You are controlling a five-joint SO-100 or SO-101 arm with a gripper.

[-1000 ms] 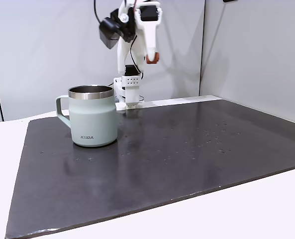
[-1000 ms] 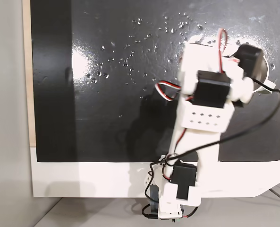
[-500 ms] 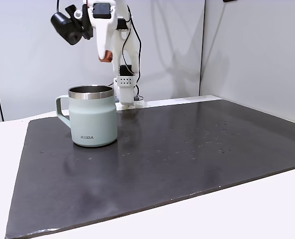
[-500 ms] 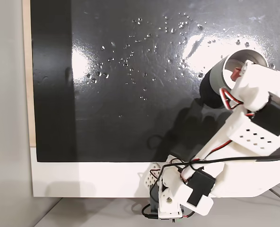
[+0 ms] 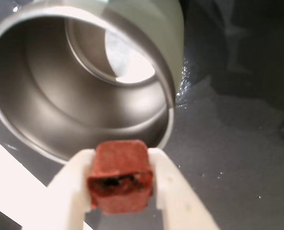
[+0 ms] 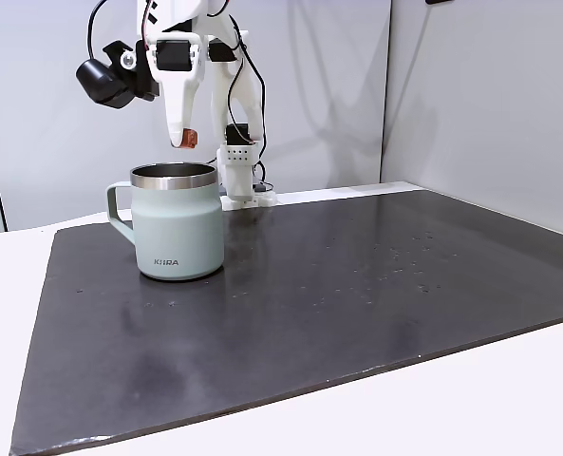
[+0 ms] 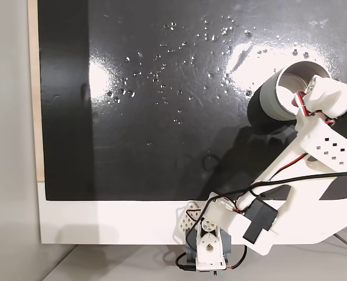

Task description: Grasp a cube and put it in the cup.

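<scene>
Swinging left and lower since the earlier frame, the gripper (image 6: 185, 140) hangs just above the cup (image 6: 175, 223) rim at upper left of a fixed view. Its white fingers (image 5: 173, 191) clamp the cube (image 5: 119, 176) between them, low in the wrist view.

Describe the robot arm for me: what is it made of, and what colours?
The arm is a slim build of white plastic-looking links with black boxy motor blocks at its joints. Thin red, white and black cables loop along it. The gripper has two plain white fingers, and a black camera rides beside it.
</scene>
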